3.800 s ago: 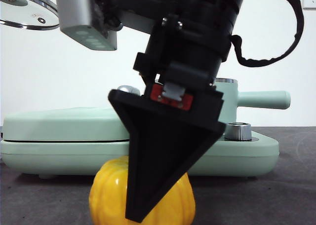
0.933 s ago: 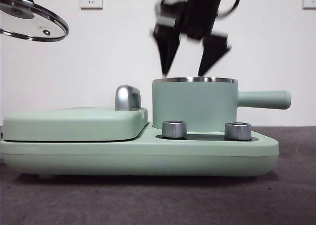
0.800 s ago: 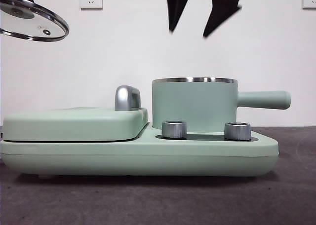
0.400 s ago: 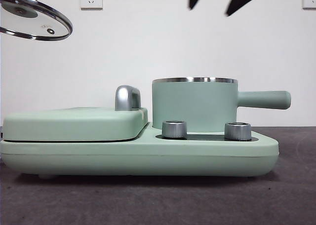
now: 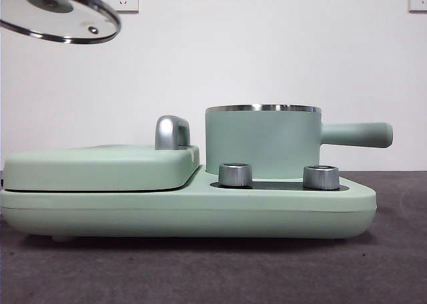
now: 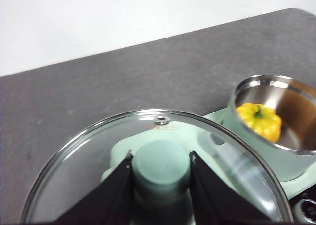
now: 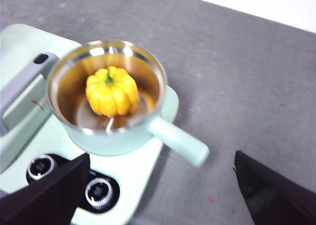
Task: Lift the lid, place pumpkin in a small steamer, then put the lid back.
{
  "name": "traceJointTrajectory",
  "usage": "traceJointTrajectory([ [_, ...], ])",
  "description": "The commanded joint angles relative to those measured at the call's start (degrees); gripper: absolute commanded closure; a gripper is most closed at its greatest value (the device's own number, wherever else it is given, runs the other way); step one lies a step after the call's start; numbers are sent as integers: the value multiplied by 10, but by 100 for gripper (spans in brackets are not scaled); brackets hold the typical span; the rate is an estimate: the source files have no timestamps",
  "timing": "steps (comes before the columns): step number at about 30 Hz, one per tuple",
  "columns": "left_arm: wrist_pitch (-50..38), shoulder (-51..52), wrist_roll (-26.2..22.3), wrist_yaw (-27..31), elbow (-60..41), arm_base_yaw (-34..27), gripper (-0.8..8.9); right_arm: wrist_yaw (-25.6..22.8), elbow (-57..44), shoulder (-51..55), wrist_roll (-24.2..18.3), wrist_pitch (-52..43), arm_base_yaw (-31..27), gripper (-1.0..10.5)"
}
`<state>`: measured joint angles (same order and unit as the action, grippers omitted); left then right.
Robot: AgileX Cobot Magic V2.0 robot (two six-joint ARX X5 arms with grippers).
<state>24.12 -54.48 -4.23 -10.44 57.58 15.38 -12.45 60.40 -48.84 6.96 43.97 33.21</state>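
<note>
The yellow pumpkin with its green stem lies inside the small steamer, a mint-green pot with a steel rim and a long side handle. High above it my right gripper hangs open and empty, out of the front view. My left gripper is shut on the mint knob of the glass lid. It holds the lid in the air, tilted, up and to the left of the steamer. The left wrist view also shows the pumpkin in the pot.
The steamer stands on a wide mint appliance base with two silver knobs in front. A flat griddle cover with a steel handle fills the base's left half. Dark grey table lies all around.
The right gripper, open, has risen from just above the pot and left the top of the front view. The held lid has drifted right, toward the pot.
</note>
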Motion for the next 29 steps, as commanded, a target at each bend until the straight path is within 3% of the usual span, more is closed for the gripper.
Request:
traceJointTrajectory([
  [1,-26,-5,3,-3,11,16,804,-14,-29,52,29,14,3,498],
  [10,-33,-18,5,-3,11,57,804,-16,-92,183,36,66,3,502],
  [18,-72,-62,5,-3,11,116,804,-12,-92,198,36,75,3,502],
  [29,-253,-176,5,16,11,198,803,-11,-92,197,35,56,3,503],
])
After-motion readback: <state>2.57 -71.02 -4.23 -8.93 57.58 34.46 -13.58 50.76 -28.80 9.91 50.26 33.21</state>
